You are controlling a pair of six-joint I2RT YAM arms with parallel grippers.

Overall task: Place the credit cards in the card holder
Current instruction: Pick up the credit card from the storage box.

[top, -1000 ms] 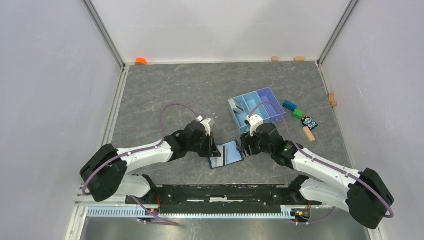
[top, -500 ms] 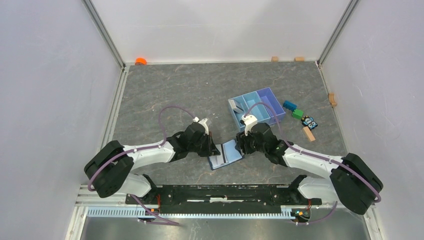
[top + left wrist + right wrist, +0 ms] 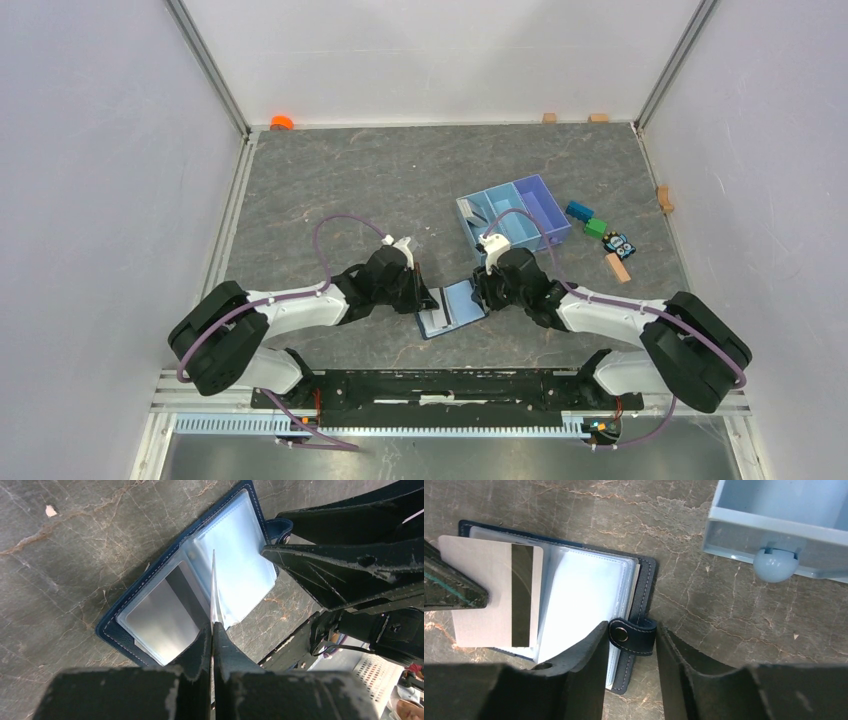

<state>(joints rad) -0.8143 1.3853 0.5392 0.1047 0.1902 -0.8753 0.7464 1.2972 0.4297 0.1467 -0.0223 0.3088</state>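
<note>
Currently, one card holder lies open on the table. Left end effector clamps one credit card over it; right end effector, jaws partly apart, straddles its one snap tab.

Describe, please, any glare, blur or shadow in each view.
Left wrist: pale glare washes the card holder; the left pincer is soft, near the lens. Right wrist: the credit card shows a crisp stripe. Top external: even light, faint shadows.

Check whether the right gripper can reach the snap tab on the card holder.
Likely yes: the right gripper straddles the snap tab on the card holder, jaws open, nothing else between them.
</note>
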